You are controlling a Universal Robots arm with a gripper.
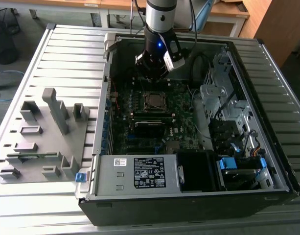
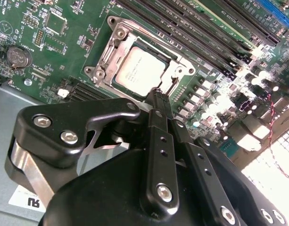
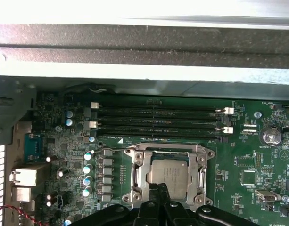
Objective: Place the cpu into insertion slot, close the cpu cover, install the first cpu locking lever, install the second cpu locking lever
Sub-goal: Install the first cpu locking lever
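My gripper [image 2: 157, 94] is pinched fully closed. In the second wrist view the two black fingers [image 2: 158, 141] meet at the tips w/ no gap I can see, and nothing is held btwn them. The tips sit at the edge of the socket, just beside the cpu [image 2: 136, 71]. Can't tell if they touch the metal there or hover just off it. My own linkage covers the board nearest the camera in that view.

In the first wrist view the closed tips overlap one rim of the socket, so that edge is hidden. The cpu lies flat in the socket on the green motherboard [image 3: 238, 160], dull silver top up. The cpu cover [image 3: 138, 175] looks to be down around it, a silvery frame w/ the chip showing thru the window. A thin wire rod [image 3: 111, 149] runs from one corner of the socket. Can't tell whether it's a locking lever, or latched. Black memory slots [image 3: 153, 120] run alongside the socket.

In the exterior view my arm [image 1: 159, 19] stands over the open computer case [image 1: 267, 161], w/ the gripper down inside, close above the socket. The fingers are dark on dark there, so I can't make them out. A grey fixture tray [image 1: 42, 132] lies outside the case on the exterior view's left, well apart.
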